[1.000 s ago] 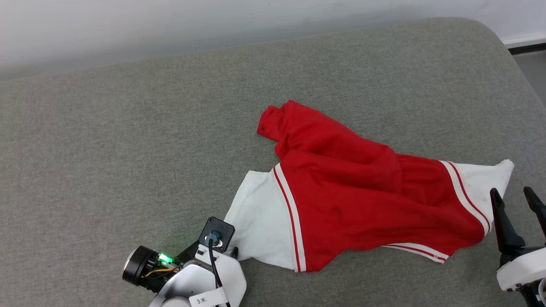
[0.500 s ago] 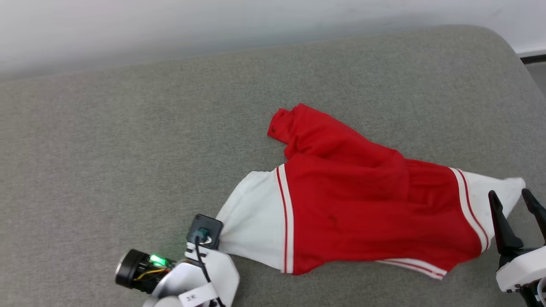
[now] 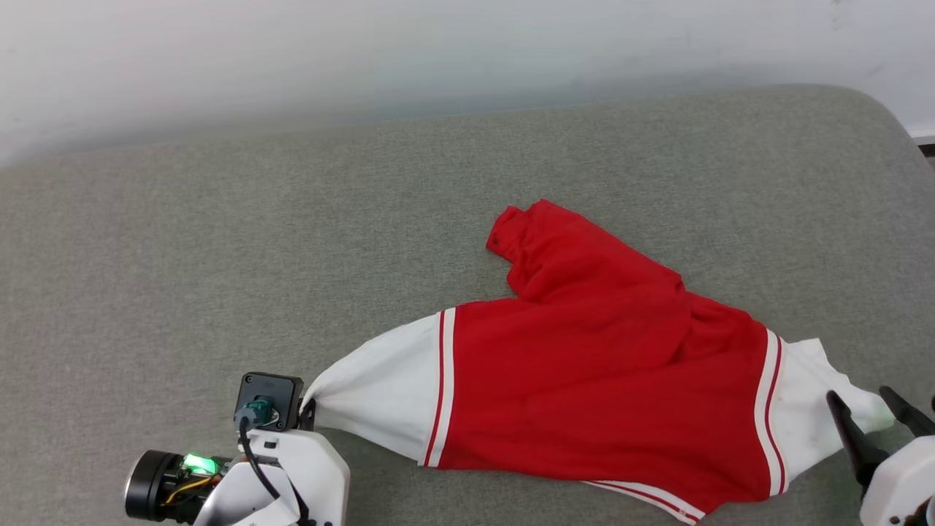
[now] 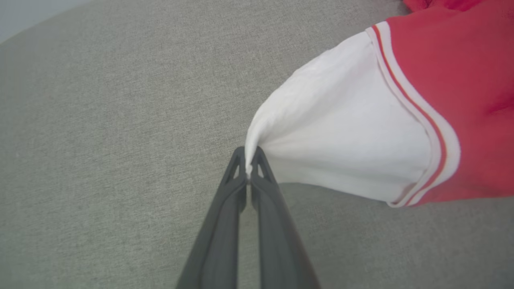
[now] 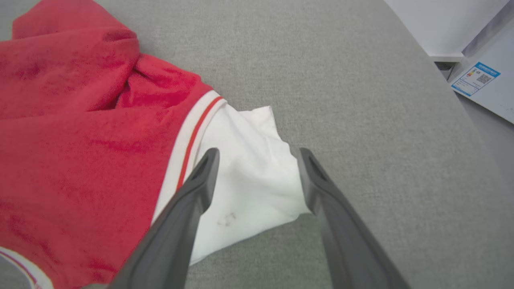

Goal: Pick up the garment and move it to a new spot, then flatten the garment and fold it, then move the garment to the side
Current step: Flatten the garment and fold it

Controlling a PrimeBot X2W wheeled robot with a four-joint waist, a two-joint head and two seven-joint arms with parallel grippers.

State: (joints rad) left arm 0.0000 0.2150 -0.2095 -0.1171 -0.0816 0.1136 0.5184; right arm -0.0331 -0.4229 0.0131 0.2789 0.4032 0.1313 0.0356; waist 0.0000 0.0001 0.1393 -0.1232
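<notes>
Two grippers sit at the grey cushion's (image 3: 219,256) near edge: the left gripper (image 4: 249,160) pinched tight on one white sleeve (image 4: 341,140) tip, the right gripper (image 5: 258,154) wide apart over the other sleeve (image 5: 249,188), holding nothing. The red shirt (image 3: 599,394) lies rumpled across the cushion's near right part.

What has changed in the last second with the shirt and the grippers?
The left gripper shut on a white sleeve of the red fabric T-shirt and drew it taut into a point. The right gripper stayed open at the other white sleeve.
</notes>
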